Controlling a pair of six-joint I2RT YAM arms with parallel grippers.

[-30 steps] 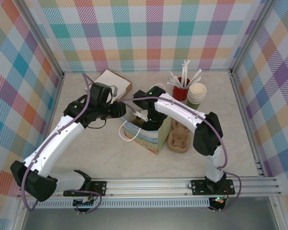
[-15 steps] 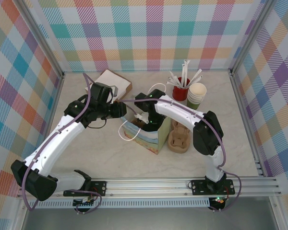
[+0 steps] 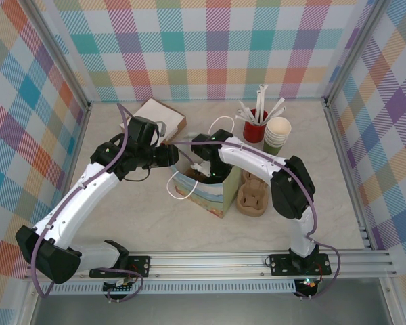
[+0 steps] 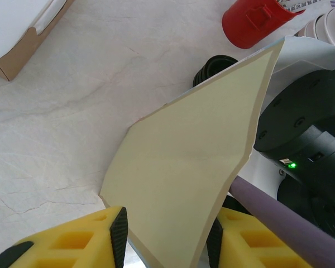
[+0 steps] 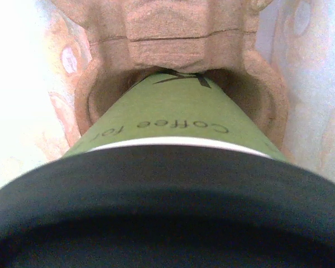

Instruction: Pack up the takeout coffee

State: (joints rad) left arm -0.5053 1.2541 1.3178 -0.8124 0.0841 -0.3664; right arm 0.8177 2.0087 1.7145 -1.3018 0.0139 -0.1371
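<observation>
My right gripper (image 3: 204, 171) edged sideways inside bag (image 3: 206, 196), clamped wide on coffee cup (image 5: 167, 111). Cup base ahead entering carrier (image 5: 178, 39) hole, nearly seated. My left gripper (image 4: 166, 234) straddles bag wall, grip unclear.

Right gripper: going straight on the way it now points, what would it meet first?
Probably the brown carrier: the green cup in the right gripper points into one of its holes; depth is unclear.

Pastel plaid walls (image 3: 216, 47) around a pale marble-look tabletop (image 3: 135, 210), evenly lit.
</observation>
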